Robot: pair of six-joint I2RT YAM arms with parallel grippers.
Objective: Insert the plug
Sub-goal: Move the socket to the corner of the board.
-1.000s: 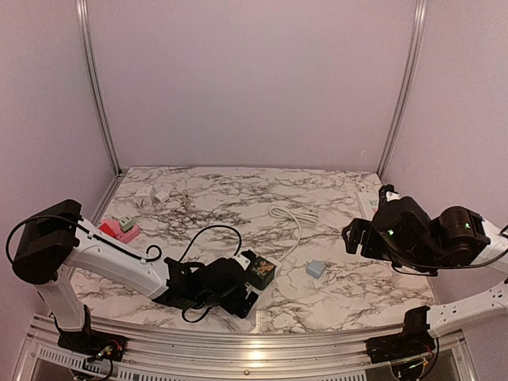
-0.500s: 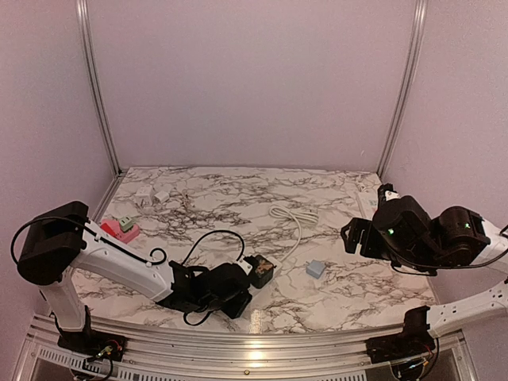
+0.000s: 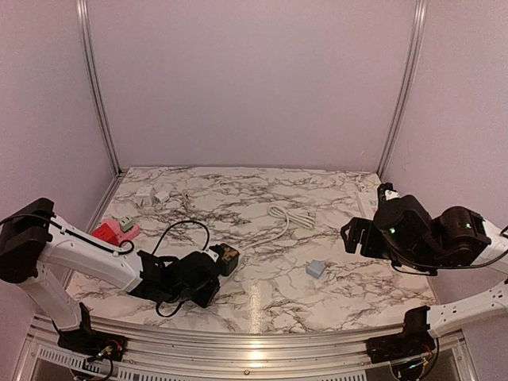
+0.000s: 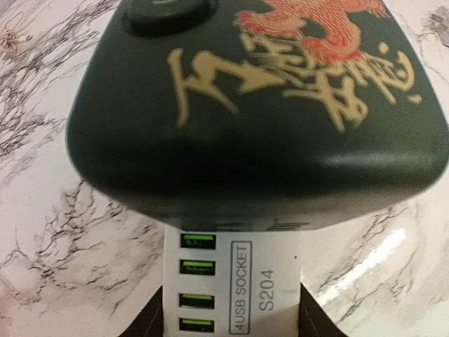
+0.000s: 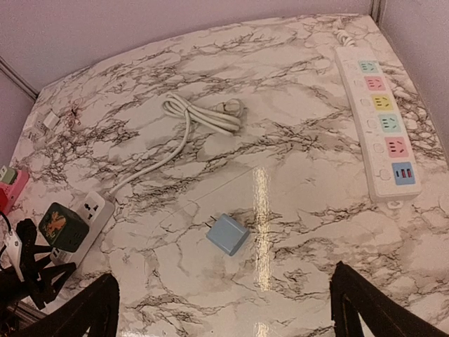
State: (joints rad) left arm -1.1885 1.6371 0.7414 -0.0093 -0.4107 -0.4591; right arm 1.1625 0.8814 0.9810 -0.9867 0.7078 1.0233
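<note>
A small blue plug (image 3: 316,269) (image 5: 228,234) lies loose on the marble table (image 3: 341,294), prongs to the left, with nothing touching it. At the near left, my left gripper (image 3: 205,270) (image 4: 231,326) is shut on a white USB socket block (image 4: 235,281) (image 5: 92,209). Its dark fingers (image 4: 144,324) press on both sides of the block. A dark green cube adapter (image 3: 228,259) (image 4: 252,105) with gold and red print sits plugged into the block and fills the left wrist view. My right gripper (image 3: 357,236) (image 5: 228,309) hangs open above the table's right side, with the blue plug below and ahead of it.
The block's white cable (image 3: 287,216) (image 5: 203,112) lies coiled mid-table. A long white power strip (image 5: 382,119) with coloured sockets runs along the right edge. A pink and red item (image 3: 111,232) and small white plugs (image 3: 151,194) sit at the left. A black cable (image 3: 178,232) loops behind my left wrist.
My left gripper closed on the white socket block and dragged it, with the green adapter, to the left, pulling the white cable straighter. The right arm and the blue plug stayed put.
</note>
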